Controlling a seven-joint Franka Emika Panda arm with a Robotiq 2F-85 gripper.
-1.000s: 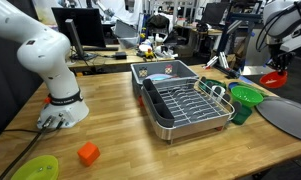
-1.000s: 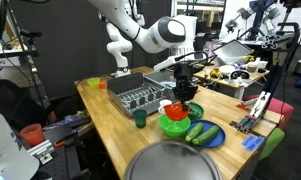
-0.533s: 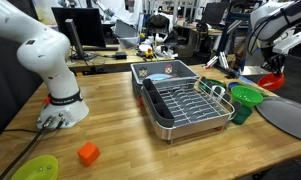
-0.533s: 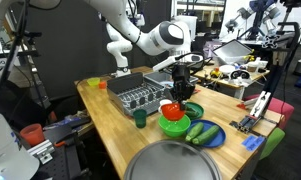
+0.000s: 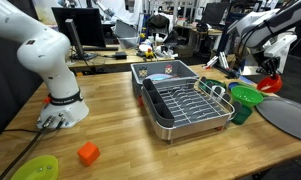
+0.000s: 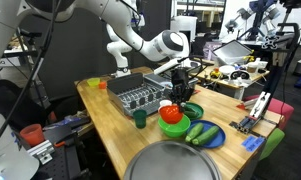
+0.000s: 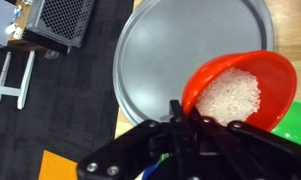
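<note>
In an exterior view, hand (image 5: pixel 267 70) clamped on red bowl (image 5: pixel 272 83), held off the counter (image 5: pixel 110 115) beside green bowl (image 5: pixel 246 96). In an exterior view, red bowl (image 6: pixel 171 113) just above green bowl (image 6: pixel 175 128) (maybe touching). Wrist view: white grains (image 7: pixel 233 97) inside, tray (image 7: pixel 170 50) below; rim-only grip, so a tilt or slip could spill them.

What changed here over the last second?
The tool, shut on the rim of the red bowl, carried it slightly lower toward the green bowl. Nothing taken or released. Dish rack, green cup and round tray stayed put.
</note>
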